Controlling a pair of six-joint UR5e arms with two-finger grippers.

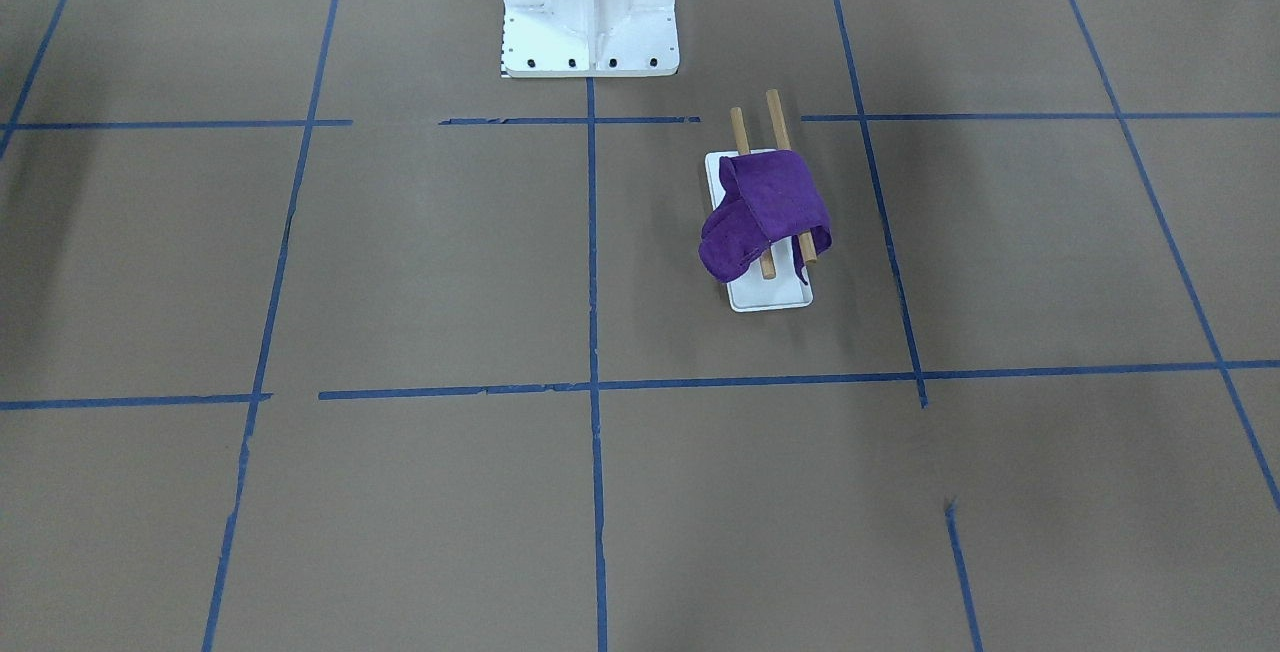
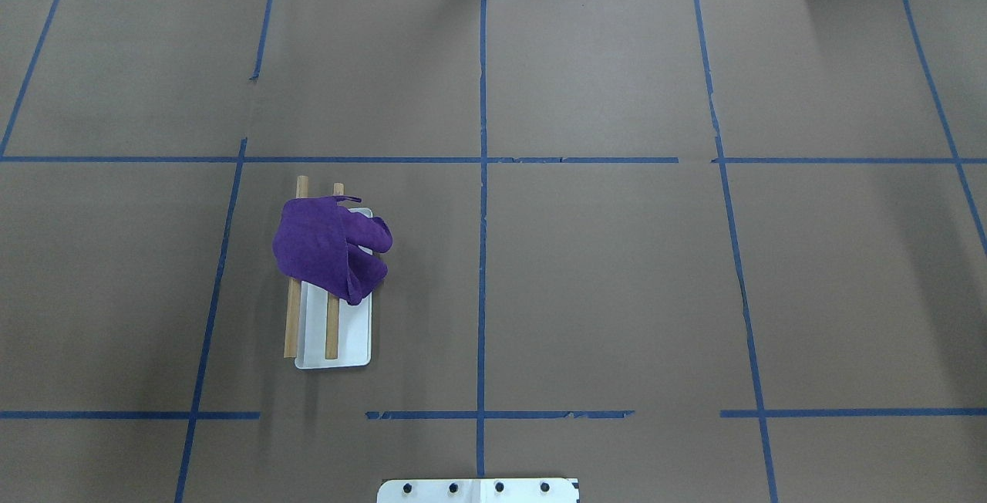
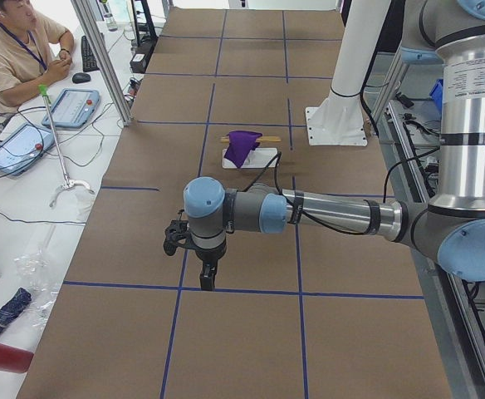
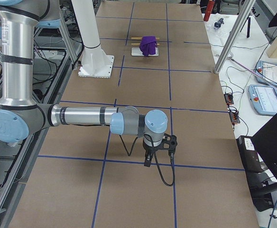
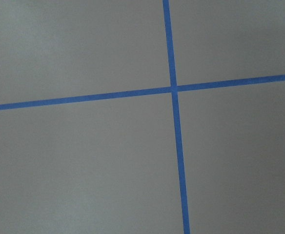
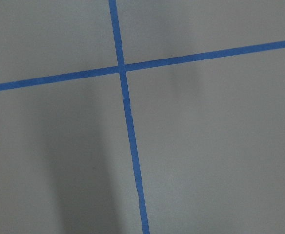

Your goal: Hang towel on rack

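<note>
The purple towel (image 1: 765,207) lies bunched over both brown rods (image 1: 772,112) of the rack, covering the half farther from the robot. Its white base (image 1: 770,297) rests on the brown table. The towel (image 2: 324,244) and rack base (image 2: 347,341) also show in the overhead view, left of centre. My left gripper (image 3: 208,278) shows only in the exterior left view, pointing down over the table, far from the rack; I cannot tell if it is open. My right gripper (image 4: 148,159) shows only in the exterior right view, likewise pointing down and far away; it is open.
The large white bolted pedestal (image 1: 588,2) stands at the robot's side of the table. Blue tape lines (image 2: 482,256) grid the brown surface. An operator (image 3: 10,50) sits beyond the far edge. Metal posts (image 4: 233,38) stand along that edge.
</note>
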